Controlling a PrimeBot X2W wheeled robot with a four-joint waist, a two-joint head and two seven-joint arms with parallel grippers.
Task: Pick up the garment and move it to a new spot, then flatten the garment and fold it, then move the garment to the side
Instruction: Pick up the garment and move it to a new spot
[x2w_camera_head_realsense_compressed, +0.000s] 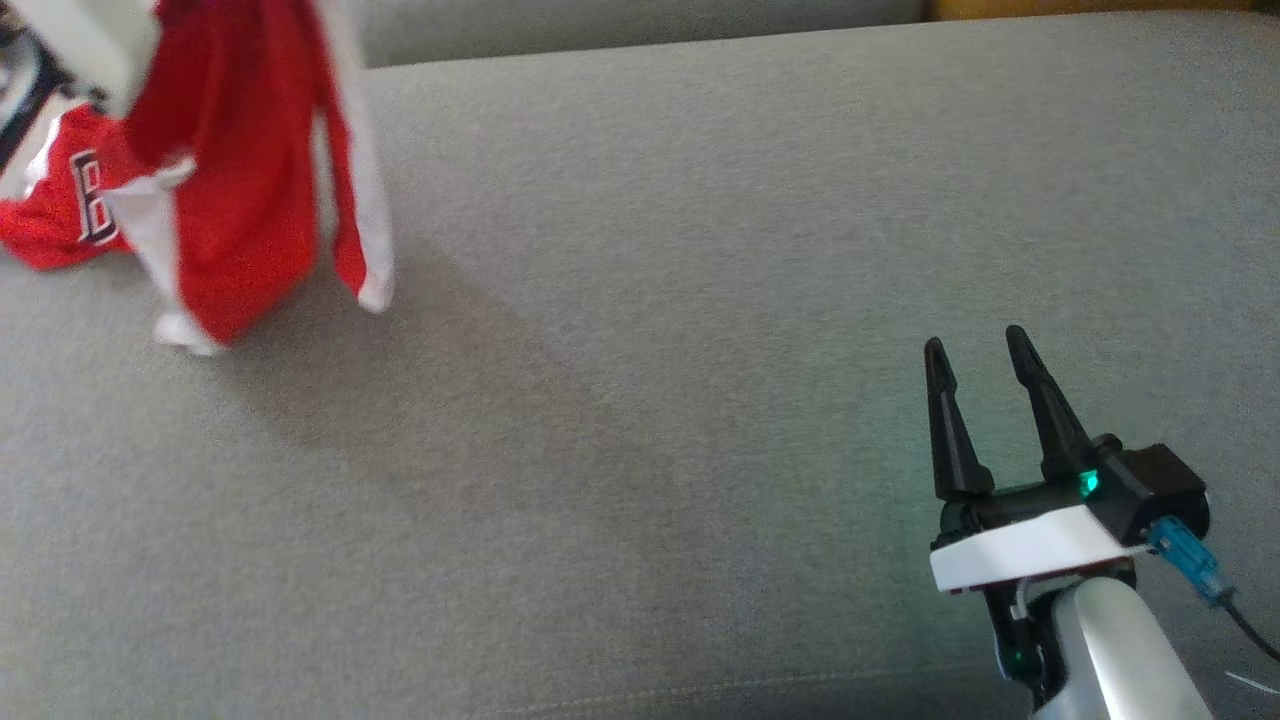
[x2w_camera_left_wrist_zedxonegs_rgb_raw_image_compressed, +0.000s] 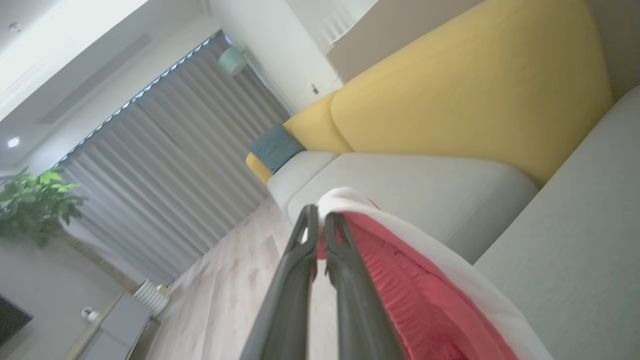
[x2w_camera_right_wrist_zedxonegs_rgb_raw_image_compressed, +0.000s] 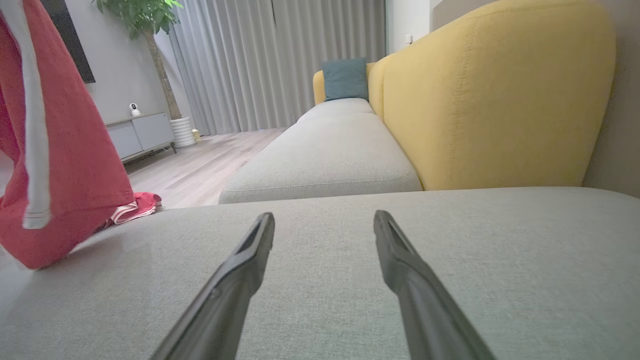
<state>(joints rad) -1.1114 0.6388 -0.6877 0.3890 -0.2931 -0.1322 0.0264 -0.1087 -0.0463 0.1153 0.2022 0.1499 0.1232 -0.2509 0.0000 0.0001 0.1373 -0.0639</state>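
One small part of the job looks done, and most of it is left to do. The garment, red with white edges, hangs in the air at the far left of the grey sofa. The left gripper is pinched tight on a white edge of it, with its two fingers almost touching. Another red garment, a bunched one with a dark mark on it, lies on the sofa seat. The lowest hanging tip is very near the seat, and I cannot tell if it touches. But I think the pick-up is done: the cloth is lifted and hangs from the left gripper.

The right gripper is spread wide and holds nothing. It sits low over the seat, well apart from the garment. A lot of bare seat lies between them, which looks like a good new spot. Moving the garment there, laying it flat, folding it and putting it to the side are not yet done.
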